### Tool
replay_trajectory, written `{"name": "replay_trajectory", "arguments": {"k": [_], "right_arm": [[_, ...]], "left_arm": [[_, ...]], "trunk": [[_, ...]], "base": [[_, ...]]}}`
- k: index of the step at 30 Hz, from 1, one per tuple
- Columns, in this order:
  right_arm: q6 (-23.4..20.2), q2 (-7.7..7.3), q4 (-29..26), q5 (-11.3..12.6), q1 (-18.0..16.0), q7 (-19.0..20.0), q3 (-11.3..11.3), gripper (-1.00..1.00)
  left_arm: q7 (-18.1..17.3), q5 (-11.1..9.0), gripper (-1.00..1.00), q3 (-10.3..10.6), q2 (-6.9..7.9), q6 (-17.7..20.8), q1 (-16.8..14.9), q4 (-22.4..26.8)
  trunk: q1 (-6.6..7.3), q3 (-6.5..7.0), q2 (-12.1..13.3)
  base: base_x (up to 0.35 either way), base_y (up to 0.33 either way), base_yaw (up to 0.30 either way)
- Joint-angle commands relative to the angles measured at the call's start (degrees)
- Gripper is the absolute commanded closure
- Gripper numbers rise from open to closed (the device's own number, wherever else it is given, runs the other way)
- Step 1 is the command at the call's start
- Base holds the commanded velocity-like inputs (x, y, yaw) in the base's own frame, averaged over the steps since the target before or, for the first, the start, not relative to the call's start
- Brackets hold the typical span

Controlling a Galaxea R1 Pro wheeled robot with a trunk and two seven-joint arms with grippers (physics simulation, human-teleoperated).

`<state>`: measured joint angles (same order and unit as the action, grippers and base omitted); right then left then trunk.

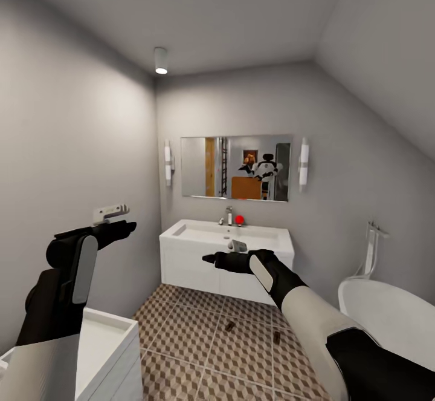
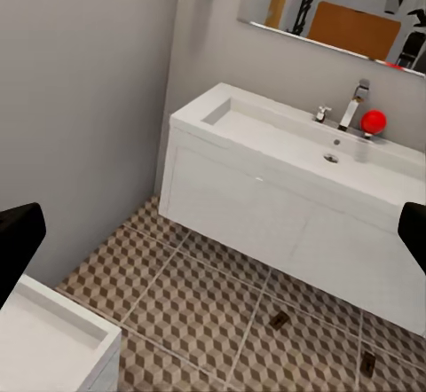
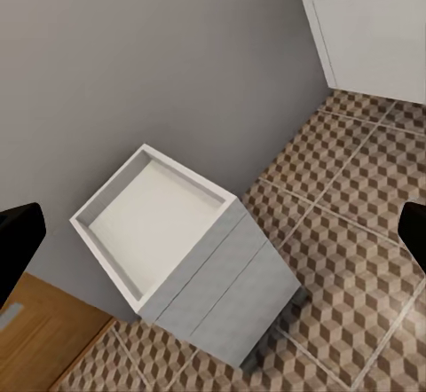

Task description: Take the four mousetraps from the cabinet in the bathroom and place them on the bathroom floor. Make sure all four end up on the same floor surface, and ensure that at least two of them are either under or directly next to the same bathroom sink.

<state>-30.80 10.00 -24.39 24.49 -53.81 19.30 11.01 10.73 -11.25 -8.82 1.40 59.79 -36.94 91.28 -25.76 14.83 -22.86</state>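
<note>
Two mousetraps [image 1: 230,326] [image 1: 277,337] are already lying on the bathroom floor [image 1: 199,352] just in front of the white sink unit [image 1: 223,256] at the far wall, probably so they count as next to it. Both arms are hanging up in the air carrying nothing, left gripper [image 1: 124,227] and right gripper [image 1: 211,259] with jaws looking spread wide, fingertips at the wrist views' edges. Guessing it's between trips, a sliver of the orange-brown cabinet [image 3: 31,343] showing beside the small white unit [image 3: 177,250].

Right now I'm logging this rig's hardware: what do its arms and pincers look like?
Both arms end in matte black wrists, each with a light grey oblong panel. The right forearm is off-white with a black band. The left pincer has black fingers; the right pincer shows small black tips.
</note>
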Motion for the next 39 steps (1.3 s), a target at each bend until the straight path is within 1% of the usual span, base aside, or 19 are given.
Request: {"name": "replay_trajectory", "arguments": {"k": [1,14,39], "right_arm": [[-0.19,0.00,-0.03,0.01,-0.01,0.06,0.04,-1.00],[-0.22,0.00,-0.04,0.03,0.00,0.04,-0.02,-1.00],[-0.23,0.00,-0.04,0.03,0.00,0.04,-0.10,-1.00]], "left_arm": [[0.51,-0.57,-1.00,0.19,0.02,0.21,-0.03,0.04],[0.58,-0.44,-1.00,1.16,0.01,0.21,-0.05,0.04],[0.68,-0.27,-1.00,1.36,0.01,0.21,-0.05,0.01]], "trunk": [[-0.02,-0.12,-0.06],[-0.02,-1.24,-0.06],[-0.02,-3.50,-0.06]], "base": [[0.000,0.000,0.071],[0.000,0.000,0.077],[0.000,0.000,0.081]]}}
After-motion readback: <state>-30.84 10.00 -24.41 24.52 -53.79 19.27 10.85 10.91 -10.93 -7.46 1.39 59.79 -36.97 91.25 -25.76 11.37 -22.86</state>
